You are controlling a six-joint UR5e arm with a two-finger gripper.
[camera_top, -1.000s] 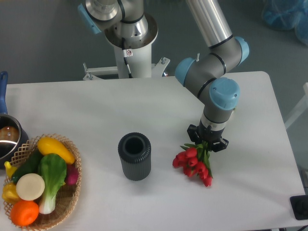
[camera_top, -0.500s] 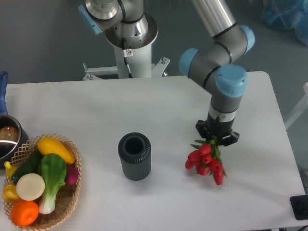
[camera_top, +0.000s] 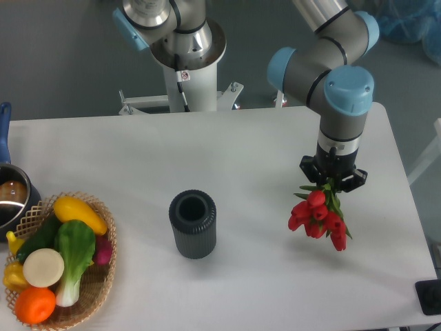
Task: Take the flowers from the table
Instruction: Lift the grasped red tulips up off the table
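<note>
The gripper (camera_top: pixel 333 181), jaws clenched on the flowers (camera_top: pixel 319 218), holds them hanging just beneath it over the right part of the table (camera_top: pixel 207 158), red buds clustered downward with green leaves showing.

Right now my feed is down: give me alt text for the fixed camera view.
The gripper holds the flowers, red buds hanging down over the right side of the white table. A dark ribbed vase stands mid-table, and a wicker basket of vegetables sits at the left.

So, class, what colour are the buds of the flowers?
Red, with green leaves: the flowers show clearly in the fixed camera view.
</note>
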